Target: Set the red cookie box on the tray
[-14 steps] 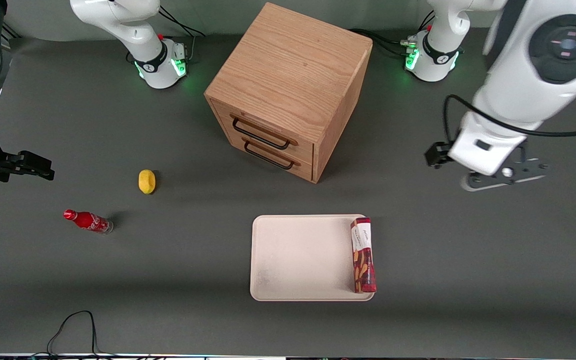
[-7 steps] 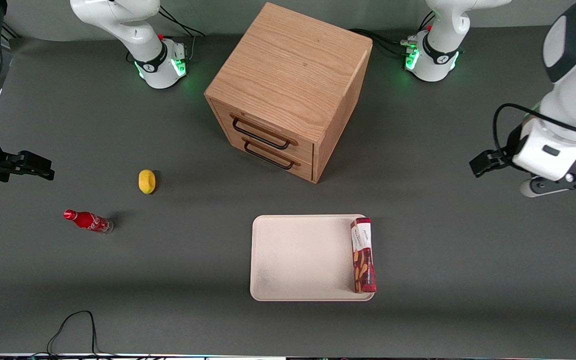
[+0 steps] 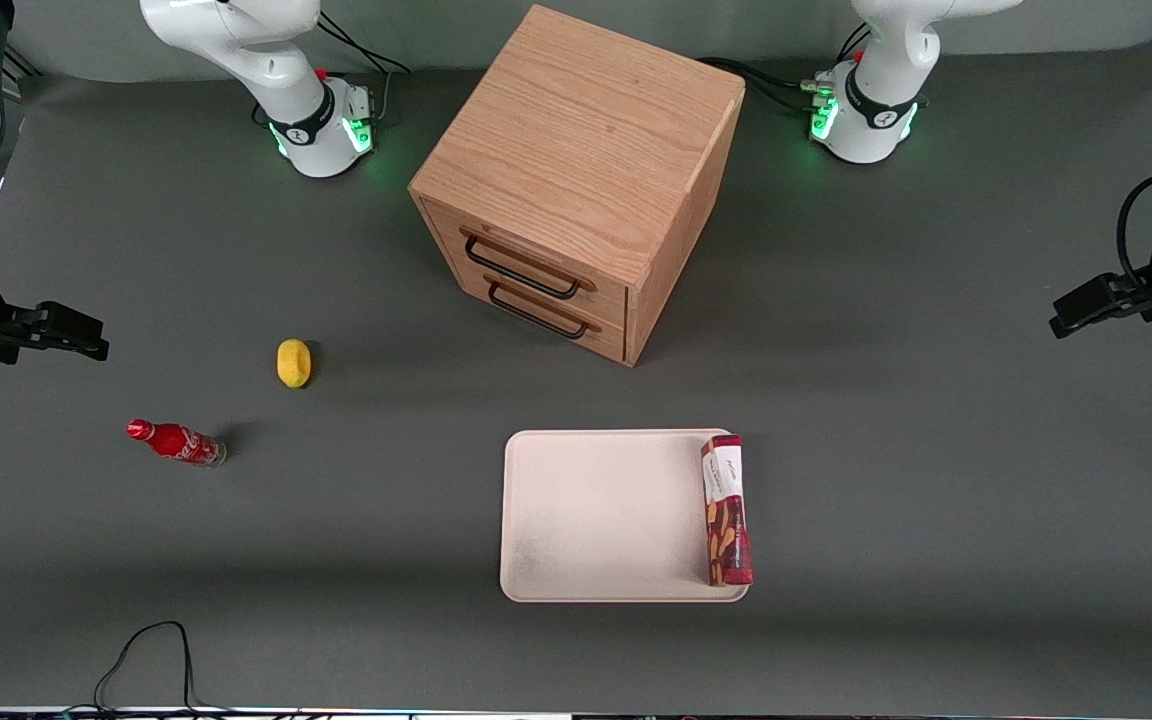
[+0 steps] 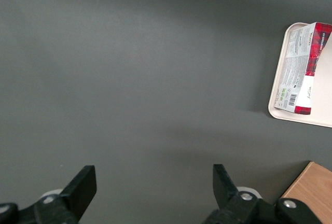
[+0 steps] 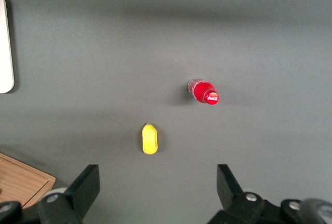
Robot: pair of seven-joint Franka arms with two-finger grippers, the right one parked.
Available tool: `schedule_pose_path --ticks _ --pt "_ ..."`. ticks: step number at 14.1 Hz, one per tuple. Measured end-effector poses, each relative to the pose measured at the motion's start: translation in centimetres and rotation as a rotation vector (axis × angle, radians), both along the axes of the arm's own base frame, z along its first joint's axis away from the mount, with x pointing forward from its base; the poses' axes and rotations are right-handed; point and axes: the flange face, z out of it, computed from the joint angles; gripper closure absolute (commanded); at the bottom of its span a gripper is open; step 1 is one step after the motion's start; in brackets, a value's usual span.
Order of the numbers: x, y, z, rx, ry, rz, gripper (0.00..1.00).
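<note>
You've got the wooden drawer cabinet [image 3: 576,180] mid-table. Nearer the front camera sits the tray [image 3: 601,515], with the red cookie box [image 3: 726,510] lying on it along the rim at the working arm's end. The gripper [image 4: 153,193] hangs over bare table at the working arm's end, well apart from the tray, fingers [image 4: 83,185] spread wide, holding nothing.

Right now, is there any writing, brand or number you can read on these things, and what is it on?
None can be read outright.
Cookie box: dark lettering on its white label, too small to read; a barcode and fine print on its side, unreadable.
Soda bottle: white script, too small to read.
Tray, drawers: no text.
Pincer: open over bare table, unmarked.
</note>
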Motion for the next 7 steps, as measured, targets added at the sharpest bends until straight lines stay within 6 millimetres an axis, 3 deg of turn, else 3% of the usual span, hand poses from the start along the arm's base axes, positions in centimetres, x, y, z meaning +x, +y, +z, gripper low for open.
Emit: schedule_pose_path --ticks 7 --pt "-1.1 -1.7 1.2 0.001 0.028 -0.047 0.00"
